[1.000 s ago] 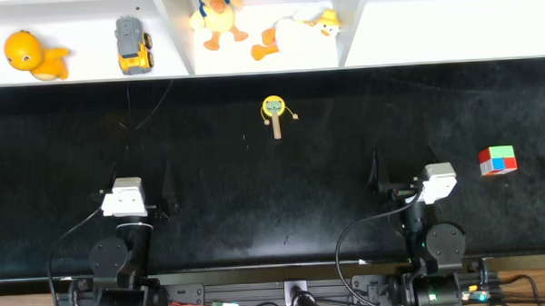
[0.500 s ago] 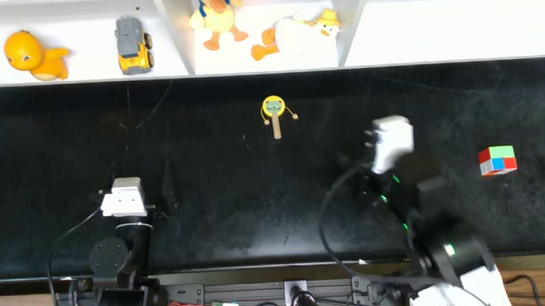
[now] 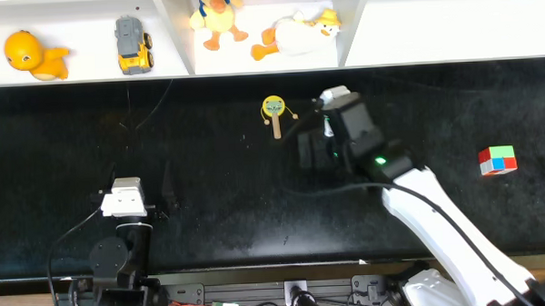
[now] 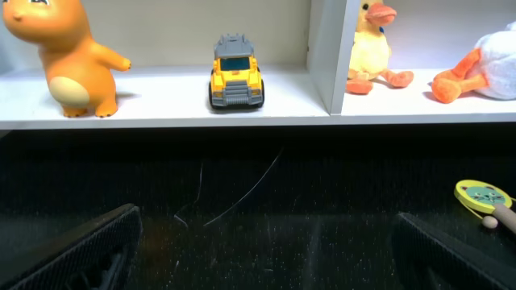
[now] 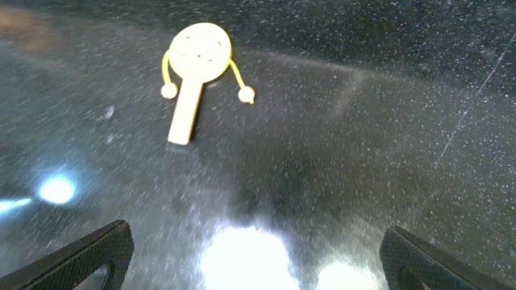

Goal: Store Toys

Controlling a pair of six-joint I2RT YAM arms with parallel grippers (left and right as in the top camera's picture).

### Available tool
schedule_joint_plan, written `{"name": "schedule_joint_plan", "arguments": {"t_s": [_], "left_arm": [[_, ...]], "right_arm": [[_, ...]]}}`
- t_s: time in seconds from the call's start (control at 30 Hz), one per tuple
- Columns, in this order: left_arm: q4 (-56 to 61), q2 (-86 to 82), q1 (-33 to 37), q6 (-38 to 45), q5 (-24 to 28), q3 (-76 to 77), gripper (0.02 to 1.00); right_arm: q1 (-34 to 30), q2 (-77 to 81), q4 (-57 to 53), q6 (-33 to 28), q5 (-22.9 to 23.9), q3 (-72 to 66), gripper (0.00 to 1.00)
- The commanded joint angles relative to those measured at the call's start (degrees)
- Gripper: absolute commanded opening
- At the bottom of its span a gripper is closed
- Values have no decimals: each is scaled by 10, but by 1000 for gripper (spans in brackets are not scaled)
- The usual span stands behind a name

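1. Hovering over the mat [image 3: 210,191]: right gripper [image 5: 254,242], jaws spread wide, nothing between them.
2. Rattle [image 5: 193,72]: flat on the mat ahead of that gripper, apart from both fingers, near the shelf [image 3: 432,29]; handle [image 5: 184,113] pointing away from the shelf, a bead on a string at either side of the disc.
3. Step in hand, by judgement: approach for a rattle pickup.
4. Advised: centre over the handle, turn the wrist so the jaws straddle its narrow width, go very low since it lies flat, and close below the disc, clear of the bead strings.
5. Left gripper [image 4: 266,221]: near its base, facing the shelf, jaws spread, empty.
6. Cube [image 3: 497,161]: on the mat, well apart, not yet stored.
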Motion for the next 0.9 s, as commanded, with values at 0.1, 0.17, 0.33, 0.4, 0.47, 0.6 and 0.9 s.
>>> {"name": "schedule_joint_plan", "arguments": {"t_s": [0.1, 0.17, 0.33, 0.4, 0.47, 0.6, 0.9], "left_arm": [[-1, -7, -1, 11, -7, -1, 998], [-1, -7, -1, 11, -7, -1, 998], [-1, -7, -1, 11, -7, -1, 998], [-1, -7, -1, 11, -7, -1, 998], [-1, -7, -1, 11, -7, -1, 1000], [-1, -7, -1, 11, -7, -1, 998], [-1, -7, -1, 11, -7, -1, 998]], "right_arm": [[72, 70, 19, 88, 143, 43, 998], [90, 92, 25, 125, 172, 49, 996], [118, 157, 25, 218, 207, 66, 993], [123, 184, 25, 231, 224, 75, 996], [127, 211, 27, 238, 245, 90, 996], [129, 261, 37, 237, 264, 133, 993], [134, 343, 36, 235, 258, 218, 996]]}}
